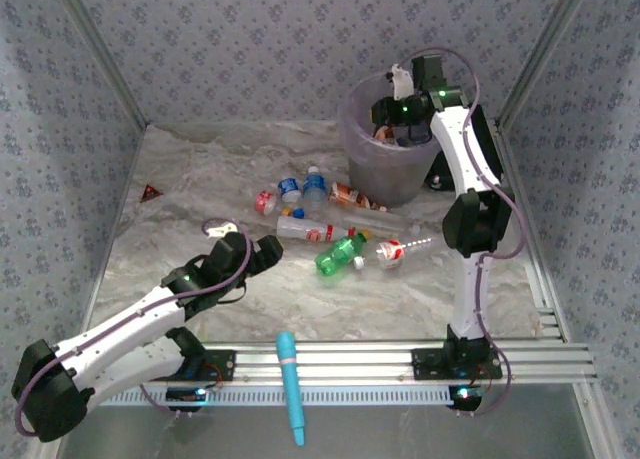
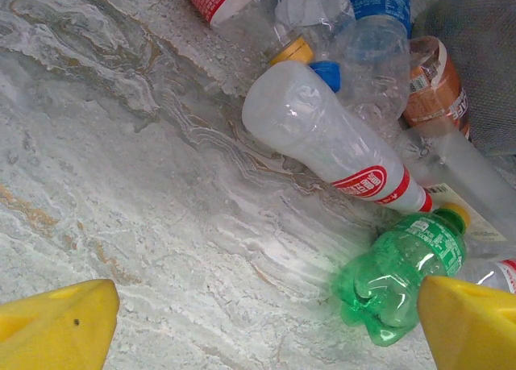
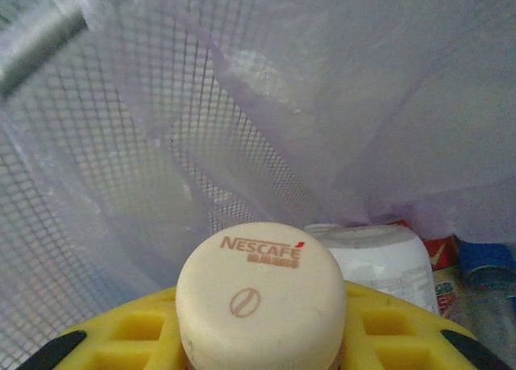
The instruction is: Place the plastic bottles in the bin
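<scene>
Saw a marbled table beneath everything. Found the pale-purple bin standing upright at the far right, its mesh wall lined with a thin bag in the right wrist view.

Caught the right pincer at the bin's mouth, clamped on a cream-capped bottle marked Nescafé. Noted a white bottle lying below it inside the bin.

Spotted the left pincer well left of the bin and nearer the arm bases, spread wide, with nothing between its yellow fingers.

Found loose bottles lying on the table in front of the bin and to its left:
- a long clear bottle with a red label
- a green bottle just beside it, on the side away from the bin
- a brown bottle at the bin's foot
- two blue-labelled bottles further left

Noted a light-blue pen-shaped tool well away from the bin, at the near edge.
</scene>
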You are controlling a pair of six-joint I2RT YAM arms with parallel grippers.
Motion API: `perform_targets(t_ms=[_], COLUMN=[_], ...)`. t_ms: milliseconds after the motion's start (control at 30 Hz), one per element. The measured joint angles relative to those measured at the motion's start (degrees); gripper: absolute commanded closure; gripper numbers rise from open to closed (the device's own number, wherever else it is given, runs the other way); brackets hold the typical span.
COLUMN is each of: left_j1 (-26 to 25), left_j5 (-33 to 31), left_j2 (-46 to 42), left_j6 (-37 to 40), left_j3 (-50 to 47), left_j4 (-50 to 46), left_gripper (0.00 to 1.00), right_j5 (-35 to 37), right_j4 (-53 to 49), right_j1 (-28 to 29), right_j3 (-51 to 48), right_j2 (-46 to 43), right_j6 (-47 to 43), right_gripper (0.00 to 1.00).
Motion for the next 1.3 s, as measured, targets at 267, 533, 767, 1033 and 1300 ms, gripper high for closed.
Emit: perform_targets(t_ms=[267,533,767,1033,1300], left_j1=[0.0,0.0,0.5,5.77,12.61], left_j5=[0.0,0.02,1.42,6.01,9.7], left_j2=[0.24,2.6,4.74,8.59,14.01], left_j6=[0.0,0.0,-0.26,-2.6,-2.62], left_j3=[0.0,0.0,0.02,0.37,5.7], left_j4=[0.15,0.37,3.17,7.34,7.58], left_gripper=[0.04,0.03,0.03,0.05,0.06], right_j5=[-1.95,-2.27,-2.27,-0.7,1.31], right_j4=[0.68,-2.01,-4.52,-9.07,-9.79], right_j1=[0.63,0.59,0.44,-1.42,-5.84], right_j3=[-1.14,-0.22,2.1,5.16,-2.86], right_j2=[2.03,2.03,0.22,-6.56,-23.45], right_j6=[0.42,0.26,0.83,1.25,1.27], right_gripper=[0.65,0.4,0.36,0.33,0.33])
